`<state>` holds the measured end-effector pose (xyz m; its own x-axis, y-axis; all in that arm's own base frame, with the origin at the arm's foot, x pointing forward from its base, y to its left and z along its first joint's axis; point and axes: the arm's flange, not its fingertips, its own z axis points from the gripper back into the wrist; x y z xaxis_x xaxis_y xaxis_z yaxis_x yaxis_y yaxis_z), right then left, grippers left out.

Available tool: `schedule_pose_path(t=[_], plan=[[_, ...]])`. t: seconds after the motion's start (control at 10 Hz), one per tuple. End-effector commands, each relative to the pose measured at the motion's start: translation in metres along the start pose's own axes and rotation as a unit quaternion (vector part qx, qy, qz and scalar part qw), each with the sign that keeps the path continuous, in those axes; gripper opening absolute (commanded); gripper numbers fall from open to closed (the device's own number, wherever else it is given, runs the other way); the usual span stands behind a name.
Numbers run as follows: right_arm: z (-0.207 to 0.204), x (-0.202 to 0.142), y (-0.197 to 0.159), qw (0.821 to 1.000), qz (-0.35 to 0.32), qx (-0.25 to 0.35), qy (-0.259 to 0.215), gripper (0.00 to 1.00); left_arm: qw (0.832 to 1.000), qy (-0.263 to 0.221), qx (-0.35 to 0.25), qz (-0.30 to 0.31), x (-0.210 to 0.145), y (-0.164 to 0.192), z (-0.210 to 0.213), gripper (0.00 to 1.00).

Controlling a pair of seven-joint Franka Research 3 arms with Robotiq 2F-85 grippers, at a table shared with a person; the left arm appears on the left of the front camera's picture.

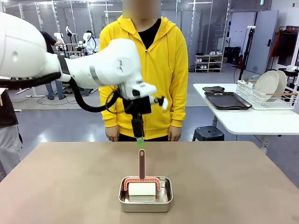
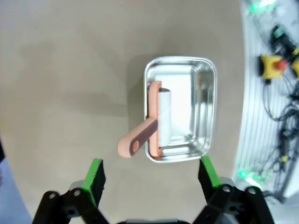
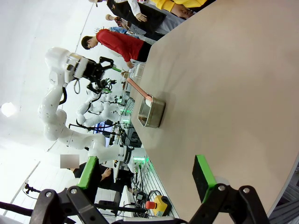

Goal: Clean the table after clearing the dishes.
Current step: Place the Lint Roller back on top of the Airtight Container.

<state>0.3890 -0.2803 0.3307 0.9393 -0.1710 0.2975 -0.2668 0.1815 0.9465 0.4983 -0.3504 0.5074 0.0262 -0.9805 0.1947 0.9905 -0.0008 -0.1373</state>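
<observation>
We see the left tool hanging above the surface, fingers spread wide and empty. Directly below it lies a steel pan holding a lint roller, whose pink handle rises toward the tool. The right tool hovers over the surface edge, fingers also apart. Beyond the left tool stands a person in a yellow hoodie; the dishes sit in a rack on a white side table, well off to its right.

Left gripper, seemingly open, hangs above roller handle in pan.
</observation>
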Motion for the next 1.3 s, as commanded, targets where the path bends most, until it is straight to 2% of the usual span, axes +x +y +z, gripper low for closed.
schedule_pose_path(t=[0.0,0.2,0.4,0.6,0.8,1.0,1.2], plan=[[-0.001,-0.002,0.003,1.0,0.005,0.001,-0.002,1.0,0.993,-0.082,-0.045,0.075,-0.032,-0.006,0.044,1.0],[-0.001,-0.002,0.003,1.0,0.005,0.001,-0.002,1.0,0.974,-0.162,-0.093,0.127,-0.078,-0.01,0.064,1.0],[-0.001,-0.002,0.003,1.0,0.005,0.001,-0.002,1.0,0.941,-0.251,-0.134,0.185,-0.143,-0.014,0.072,1.0],[-0.001,-0.002,0.003,1.0,0.005,0.001,-0.002,1.0,0.893,-0.329,-0.151,0.268,-0.215,-0.022,0.07,1.0],[-0.001,-0.002,0.003,1.0,0.005,0.001,-0.002,1.0,0.846,-0.383,-0.177,0.324,-0.29,-0.028,0.063,1.0],[-0.001,-0.002,0.003,1.0,0.005,0.001,-0.002,1.0,0.803,-0.433,-0.215,0.35,-0.36,-0.029,0.058,1.0],[-0.001,-0.002,0.003,1.0,0.005,0.001,-0.002,1.0,0.772,-0.458,-0.254,0.361,-0.433,-0.024,0.048,1.0]])
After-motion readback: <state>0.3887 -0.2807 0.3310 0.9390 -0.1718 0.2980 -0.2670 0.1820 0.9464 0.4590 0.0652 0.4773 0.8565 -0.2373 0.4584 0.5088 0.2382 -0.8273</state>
